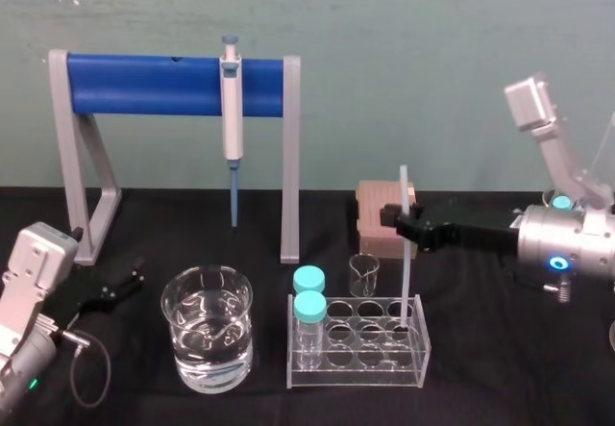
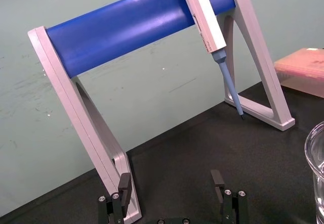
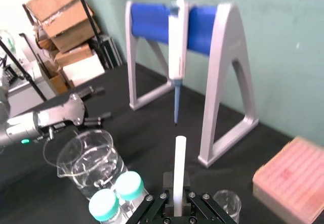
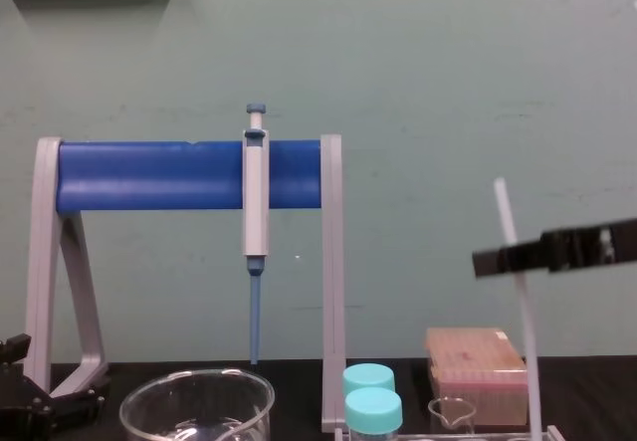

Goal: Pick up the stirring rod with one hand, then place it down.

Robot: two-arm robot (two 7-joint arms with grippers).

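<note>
Clear plastic rack [image 1: 356, 376] sits under the black right gripper [image 1: 404, 222], which pinches the thin white stirring rod [image 1: 413, 272] standing upright; the left gripper [image 2: 170, 183] rests far off, fingers apart.

- A pipette [image 1: 232, 99] is hung on a blue-barred stand [image 1: 144, 85].
- Two teal-capped vials [image 1: 309, 280] are held in a clear rack [image 1: 360, 373].
- A beaker of water [image 1: 207, 325] is set beside the rack.
</note>
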